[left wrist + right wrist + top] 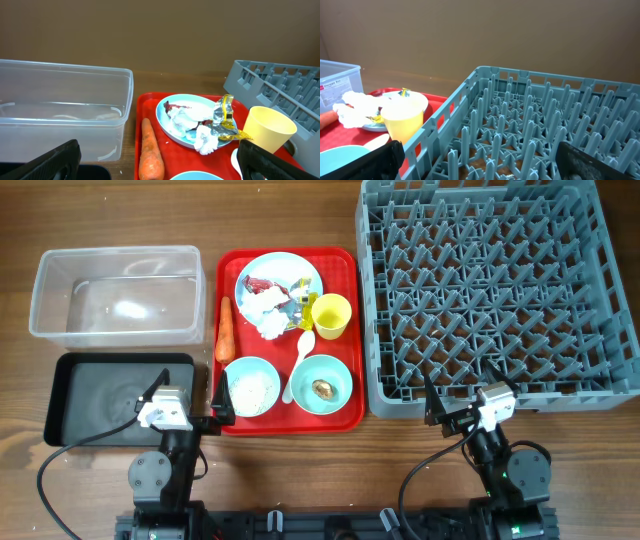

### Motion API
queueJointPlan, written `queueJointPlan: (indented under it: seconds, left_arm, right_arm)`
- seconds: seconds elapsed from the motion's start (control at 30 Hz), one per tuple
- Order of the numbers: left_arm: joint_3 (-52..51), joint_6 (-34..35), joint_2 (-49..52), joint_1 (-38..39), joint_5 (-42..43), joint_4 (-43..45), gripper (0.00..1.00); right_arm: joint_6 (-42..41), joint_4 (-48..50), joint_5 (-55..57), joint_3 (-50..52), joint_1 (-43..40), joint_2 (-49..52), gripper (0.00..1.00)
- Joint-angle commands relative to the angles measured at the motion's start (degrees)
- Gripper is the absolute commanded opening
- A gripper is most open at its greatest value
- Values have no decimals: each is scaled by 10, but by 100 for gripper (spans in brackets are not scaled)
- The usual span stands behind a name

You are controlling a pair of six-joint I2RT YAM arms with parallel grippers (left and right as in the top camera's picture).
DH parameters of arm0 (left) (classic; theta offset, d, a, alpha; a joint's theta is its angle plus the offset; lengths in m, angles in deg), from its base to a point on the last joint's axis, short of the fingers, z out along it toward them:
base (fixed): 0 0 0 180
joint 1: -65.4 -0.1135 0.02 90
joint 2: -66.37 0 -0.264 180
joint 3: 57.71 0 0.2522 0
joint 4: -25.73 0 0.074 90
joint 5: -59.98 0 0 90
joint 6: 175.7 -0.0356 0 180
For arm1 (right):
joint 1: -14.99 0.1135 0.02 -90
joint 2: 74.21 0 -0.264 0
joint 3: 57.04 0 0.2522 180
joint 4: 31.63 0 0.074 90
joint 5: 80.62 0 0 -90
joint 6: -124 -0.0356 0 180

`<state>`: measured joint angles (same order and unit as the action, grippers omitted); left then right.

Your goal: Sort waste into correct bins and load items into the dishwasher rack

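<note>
A red tray (345,270) holds a pale blue plate (256,272) with crumpled white tissue (270,323) and red and yellow wrappers (296,292), a yellow cup (331,316), a white spoon (298,360), an orange carrot (224,330), a bowl of rice (250,387) and a bowl with a brown lump (322,384). The clear tub (115,294) and black tray (110,395) lie at the left. The grey rack (495,285) lies at the right. My left gripper (187,410) is open by the red tray's front left corner. My right gripper (465,402) is open at the rack's front edge. Both are empty.
In the left wrist view the carrot (150,150), plate (192,120) and cup (267,129) lie ahead, with the clear tub (65,112) to the left. The right wrist view looks over the rack's pegs (530,135). Bare wood lies along the front edge.
</note>
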<state>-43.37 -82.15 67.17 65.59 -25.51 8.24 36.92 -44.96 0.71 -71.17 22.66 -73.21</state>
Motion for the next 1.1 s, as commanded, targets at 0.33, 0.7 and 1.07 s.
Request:
queueJointPlan:
  seconds: [0.33,0.7,1.07]
  left_arm:
    - [-3,1,-4,-3,1,-3,100]
    - [-3,0,-4,-3,0,10,100]
    - [-3,-1,-4,-3,41,2,100]
  right_arm:
    - [5,2,10,1,-3,-4,100]
    - [5,2,10,1,-3,-5,100]
    - [5,2,10,1,-3,-4,100]
